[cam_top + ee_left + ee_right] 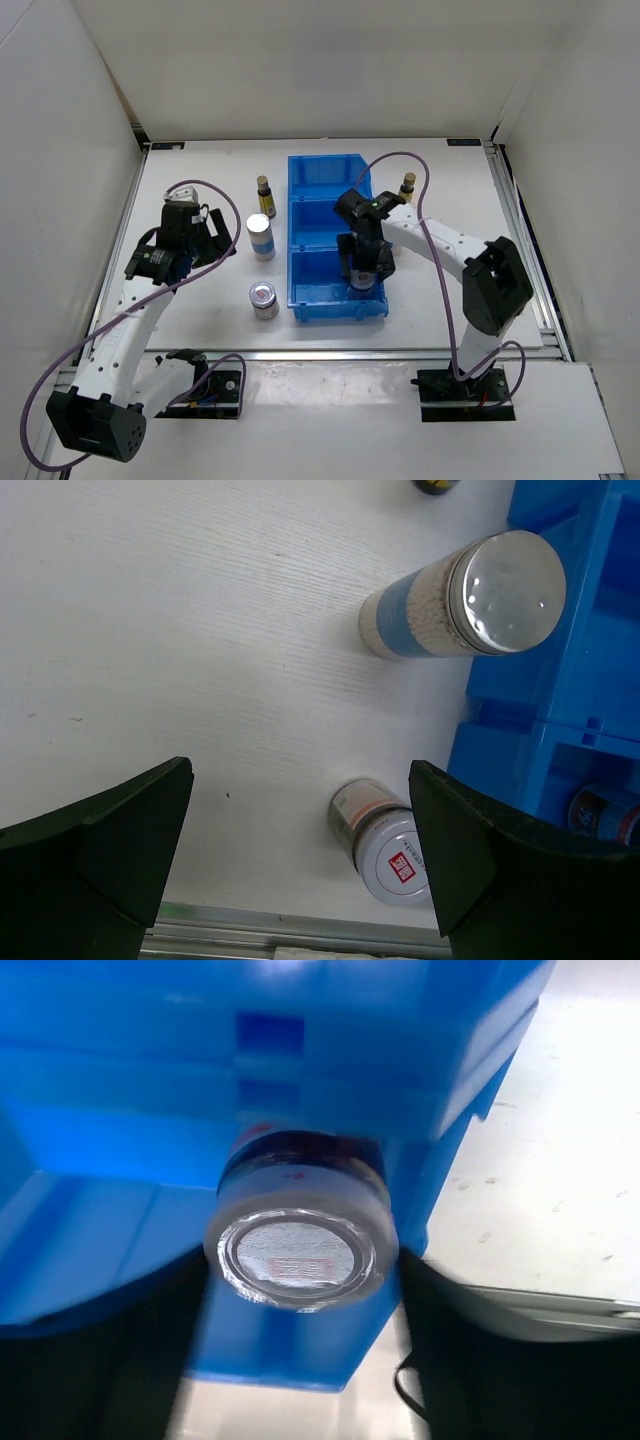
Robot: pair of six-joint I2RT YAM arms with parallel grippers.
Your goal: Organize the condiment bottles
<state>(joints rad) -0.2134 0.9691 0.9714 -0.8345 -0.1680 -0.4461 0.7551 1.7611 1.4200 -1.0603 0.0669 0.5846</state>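
My right gripper (362, 268) is over the near compartment of the blue bin (310, 190) and is opening around a short silver-lidded jar with a red mark (298, 1245). My left gripper (220, 235) is open and empty, left of a tall blue-labelled cylinder (260, 237). The cylinder (470, 600) and a second short jar (385, 845) stand on the table in the left wrist view, the jar close to the right finger (470, 850) of my left gripper (300, 772). One amber bottle (264, 196) stands left of the bin, another (407, 186) to its right.
The bin's far and middle compartments look empty. A container with a blue label (605, 815) shows partly in the bin's near compartment. The table's metal front edge (300, 930) runs just below the short jar. White walls close in the table on three sides.
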